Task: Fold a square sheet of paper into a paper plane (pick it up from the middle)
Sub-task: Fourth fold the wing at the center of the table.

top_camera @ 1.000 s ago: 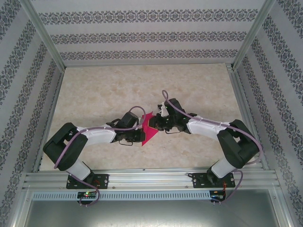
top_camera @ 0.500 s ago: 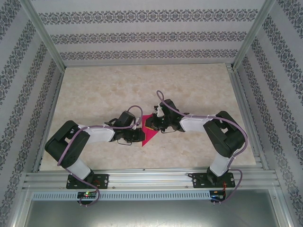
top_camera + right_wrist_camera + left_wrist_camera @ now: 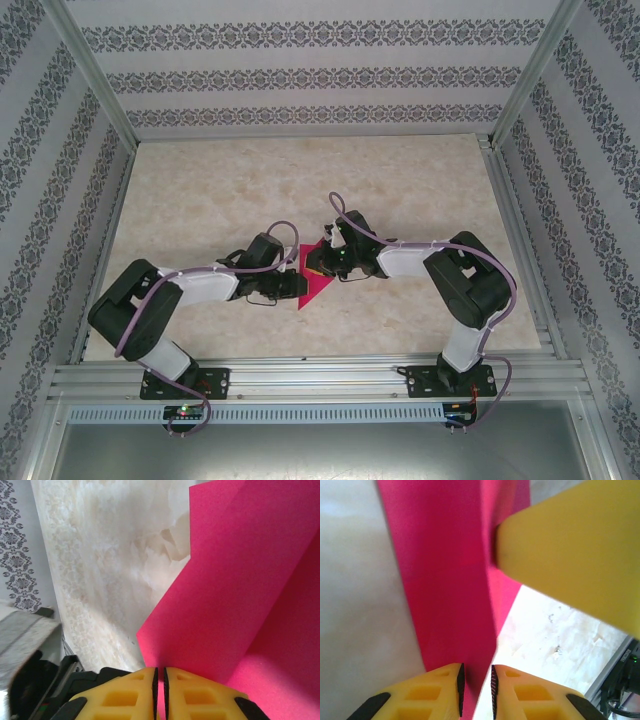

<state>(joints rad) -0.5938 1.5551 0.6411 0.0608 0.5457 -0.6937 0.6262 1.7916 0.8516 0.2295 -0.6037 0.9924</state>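
Note:
The square sheet of paper (image 3: 312,284) is magenta-pink and creased, held off the table between both arms, tapering to a point toward the near edge. In the left wrist view the sheet (image 3: 450,580) runs up from my left gripper (image 3: 475,672), whose pads stand slightly apart with the paper's edge in the gap. A yellow finger of the right gripper (image 3: 570,545) presses the sheet from the upper right. My right gripper (image 3: 160,672) is shut on the sheet (image 3: 240,580) at a folded corner. From above, the left gripper (image 3: 297,285) and right gripper (image 3: 318,264) meet at the paper.
The marble-patterned table (image 3: 220,190) stretches behind and to both sides of the arms. Patterned walls enclose it on three sides. An aluminium rail (image 3: 320,375) runs along the near edge, where both arm bases are bolted.
The left jaws have parted a little around the paper. The right arm has folded in and shifted left, and the sheet has moved slightly left with it.

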